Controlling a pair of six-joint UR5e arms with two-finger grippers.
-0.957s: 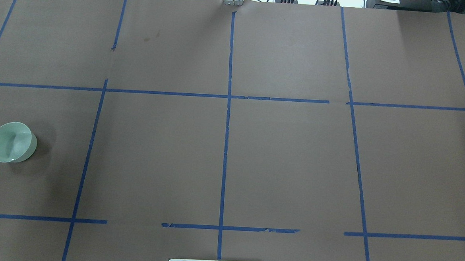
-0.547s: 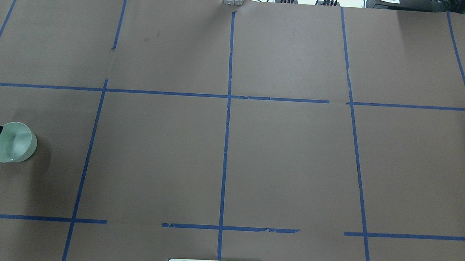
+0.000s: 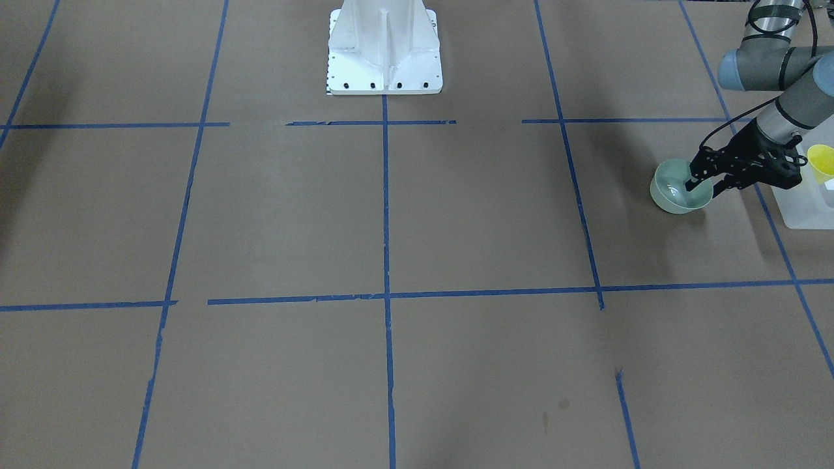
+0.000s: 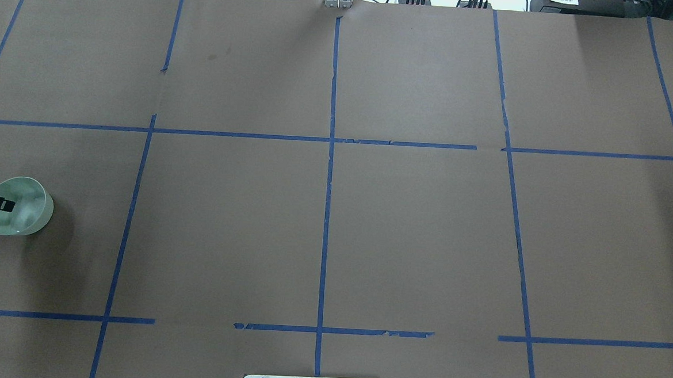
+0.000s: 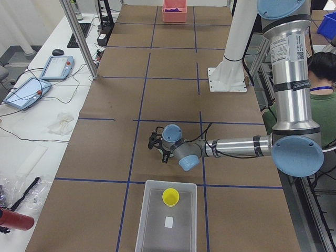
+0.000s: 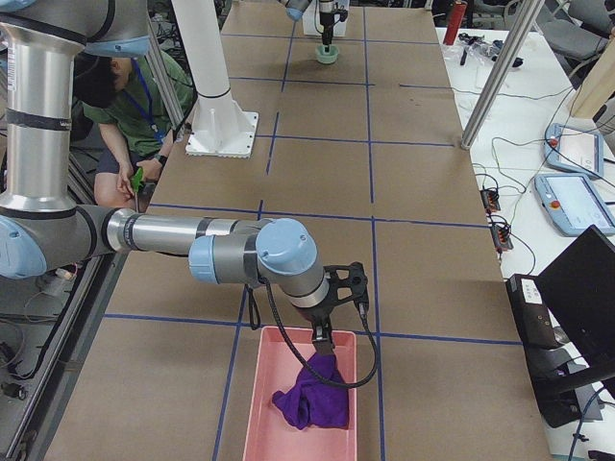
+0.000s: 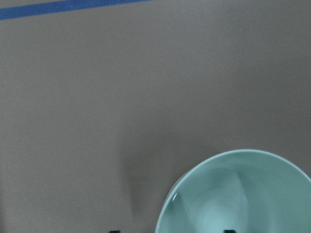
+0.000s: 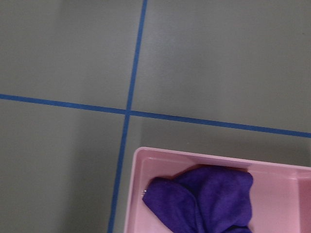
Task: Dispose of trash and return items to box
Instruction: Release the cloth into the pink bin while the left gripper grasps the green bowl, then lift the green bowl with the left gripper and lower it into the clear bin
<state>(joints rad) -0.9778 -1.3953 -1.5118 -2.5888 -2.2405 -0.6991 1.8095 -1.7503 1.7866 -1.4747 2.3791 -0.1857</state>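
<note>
Left gripper [image 3: 704, 189] is hanging open at the pale green bowl [image 3: 671, 198], its jaws straddling the rim (one finger inside, one outside) and gripping nothing. The yellow cup [image 5: 170, 197] is standing upright in the box [image 5: 152, 223], near the bowl at the table's left end. Right gripper [image 6: 322, 346] is pointing down at a purple cloth [image 6: 312, 403] in a pink tray [image 6: 261, 423]; whether it is open cannot be told.

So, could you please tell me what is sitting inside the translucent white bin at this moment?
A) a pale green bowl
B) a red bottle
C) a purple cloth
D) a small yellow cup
D: the exterior left view shows the yellow cup standing inside the bin, while the green bowl sits outside it.
</note>
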